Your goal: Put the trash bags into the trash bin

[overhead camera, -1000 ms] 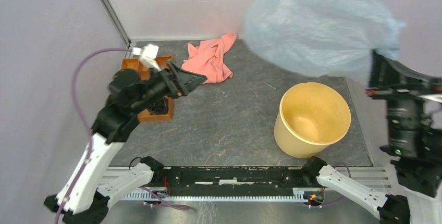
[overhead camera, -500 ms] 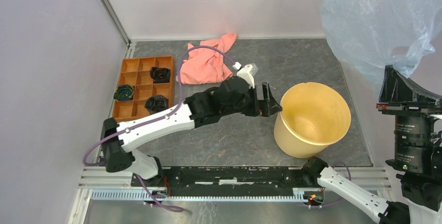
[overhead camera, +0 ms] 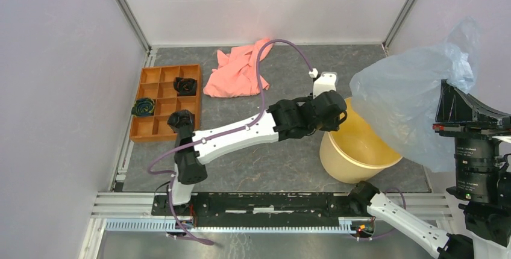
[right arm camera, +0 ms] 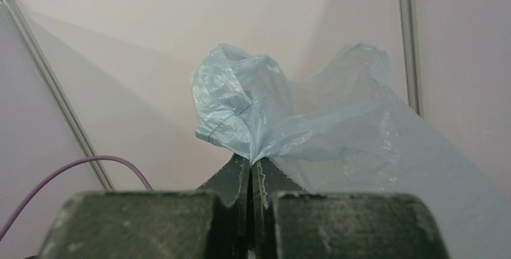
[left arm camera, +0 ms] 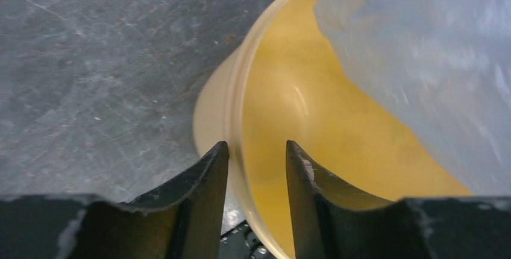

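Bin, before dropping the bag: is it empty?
Empty as far as visible: the bin shows bare yellow inside; the bag hides the rest.

My overhead camera looks down from high behind the near edge of the desk (overhead camera: 283, 162), wide enough to take in most of it, the bin (overhead camera: 338, 164) right of centre. My left wrist camera hangs close over the bin's left rim, looking inside. My right wrist camera, right of the bin, faces the walls (right arm camera: 120, 60), the bag (right arm camera: 241, 108) close before it. All three share the bag.
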`<state>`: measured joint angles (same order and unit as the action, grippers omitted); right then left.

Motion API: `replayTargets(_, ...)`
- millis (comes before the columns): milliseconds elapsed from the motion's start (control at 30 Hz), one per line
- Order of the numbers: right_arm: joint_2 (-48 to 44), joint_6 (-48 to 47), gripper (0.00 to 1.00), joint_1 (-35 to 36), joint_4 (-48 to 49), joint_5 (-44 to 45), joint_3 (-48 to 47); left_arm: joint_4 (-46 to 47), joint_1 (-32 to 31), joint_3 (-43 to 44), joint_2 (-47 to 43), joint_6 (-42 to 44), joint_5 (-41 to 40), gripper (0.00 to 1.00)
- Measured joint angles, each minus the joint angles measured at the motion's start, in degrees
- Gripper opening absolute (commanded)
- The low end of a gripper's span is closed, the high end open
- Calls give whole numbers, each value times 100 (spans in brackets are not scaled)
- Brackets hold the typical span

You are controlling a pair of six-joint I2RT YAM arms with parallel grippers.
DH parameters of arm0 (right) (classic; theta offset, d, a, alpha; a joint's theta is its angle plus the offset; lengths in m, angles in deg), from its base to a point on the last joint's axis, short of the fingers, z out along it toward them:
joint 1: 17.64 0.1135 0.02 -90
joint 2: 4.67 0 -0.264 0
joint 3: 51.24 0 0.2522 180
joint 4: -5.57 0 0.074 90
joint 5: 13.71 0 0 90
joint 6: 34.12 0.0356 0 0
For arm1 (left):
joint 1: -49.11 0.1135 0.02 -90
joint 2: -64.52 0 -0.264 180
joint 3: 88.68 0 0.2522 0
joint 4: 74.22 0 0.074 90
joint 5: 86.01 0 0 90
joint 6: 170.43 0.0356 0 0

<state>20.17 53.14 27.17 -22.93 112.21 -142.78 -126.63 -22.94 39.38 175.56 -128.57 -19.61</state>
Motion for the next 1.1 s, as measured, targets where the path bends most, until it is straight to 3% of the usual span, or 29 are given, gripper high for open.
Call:
replayTargets(167, 0, -17, 1, 0, -26, -15, 0, -831, -111, 612, 426, 166, -595, 43)
replayTargets(500, 24, -17, 1, 0, -39, -15, -33, -1316, -120, 634, 457, 450, -1051, 3)
replayTargets(667, 260, 9, 0, 0, 205, -385, -284, -1886, -120, 590, 367, 516, -1585, 2)
replayTargets(800, 442, 120, 1, 0, 538, -960, -249, -2326, -114, -125, -297, 411, -2048, 2)
replayTargets(933, 881, 195, 1, 0, 769, -1770, -245, -2708, -68, -1368, -1478, 181, -2310, 2)
replayTargets(1100, 1460, 435, 1, 0, 1152, -2852, 94, -2583, 72, -2796, -2959, 13, -2430, 2)
